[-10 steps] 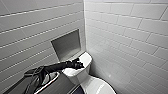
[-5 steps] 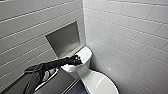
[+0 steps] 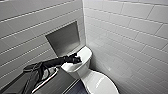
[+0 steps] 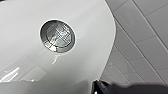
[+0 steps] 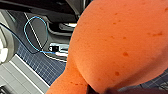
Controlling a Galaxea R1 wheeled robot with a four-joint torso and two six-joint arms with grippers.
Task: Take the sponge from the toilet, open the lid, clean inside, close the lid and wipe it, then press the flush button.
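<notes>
**Left Arm Waits Over the Flush Button**

Not much has moved since half a second ago. The whole head view has stayed the same, so the camera has not moved. The left arm has stayed stretched out to the tank.

The left gripper (image 3: 75,59) hangs just over the tank top (image 3: 86,53) of the toilet (image 3: 82,72). It is in the corner, below the niche (image 3: 63,37) in the wall. I cannot tell if this gripper is open or closed.

In the left wrist view the flush button (image 4: 57,36) is round and silver with a darker rim. It sits in the white top, very near the camera. I think the arm is held here because the button is the thing it wants to push. It has to be right above the button to push down on it.

The lid (image 3: 100,83) looks shut, white and shiny.

The sponge (image 5: 120,42) is in the right gripper (image 5: 98,90), which squeezes it where it looks pinched. It shows big and orange, with the dark floor (image 5: 35,67) and a blue cable (image 5: 35,25) behind it. I think the right arm keeps the sponge off to the side so it does not get in the way. The cleaning seems done, and the flush looks like the step in hand.
</notes>
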